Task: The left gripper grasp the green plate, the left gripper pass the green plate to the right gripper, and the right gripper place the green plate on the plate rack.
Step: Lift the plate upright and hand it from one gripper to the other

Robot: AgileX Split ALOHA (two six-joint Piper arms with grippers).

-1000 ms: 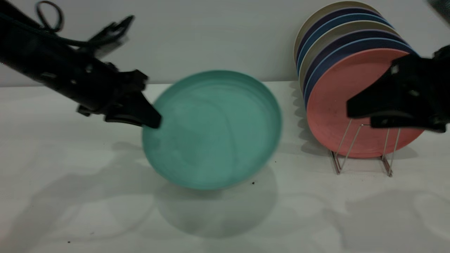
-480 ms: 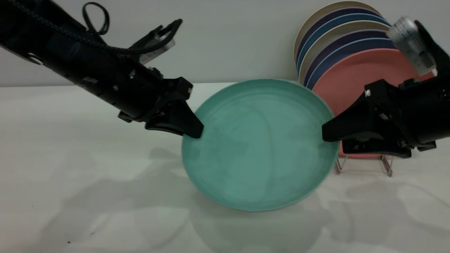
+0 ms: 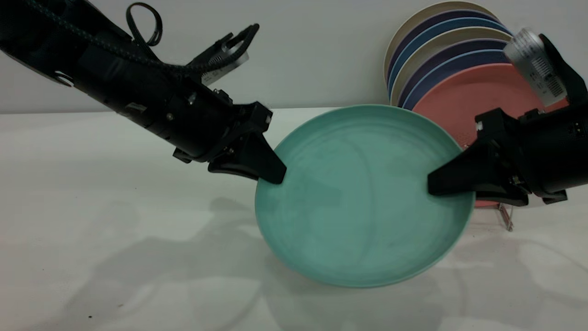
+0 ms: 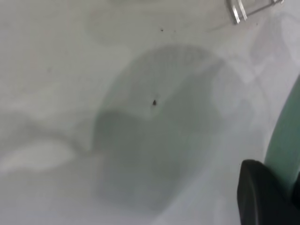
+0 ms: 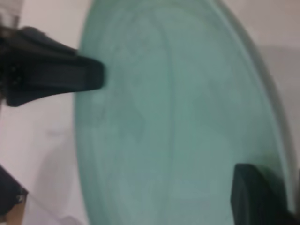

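The left gripper (image 3: pixel 271 172) reaches in from the exterior view's ten o'clock corner, and its fingers (image 3: pixel 250 161) pinch the rim of the green plate (image 3: pixel 363 197) at the plate's nine o'clock edge. In the left wrist view one dark finger (image 4: pixel 262 194) lies against the plate's green edge (image 4: pixel 285 145), with the plate's shadow on the tabletop (image 4: pixel 56 56) beneath. The green plate hangs tilted in the air above the white tabletop (image 3: pixel 92 207), its face turned toward the exterior camera, between the two arms. At the plate's three o'clock edge the right gripper (image 3: pixel 436 184) has a finger on each side of the rim; whether they are pressed onto it cannot be told. Behind this, at the exterior view's two o'clock, the plate rack (image 3: pixel 507 218) holds a row of upright plates, a salmon-pink plate (image 3: pixel 455 101) in front, with blue plates (image 3: pixel 441 34) and cream ones behind it.
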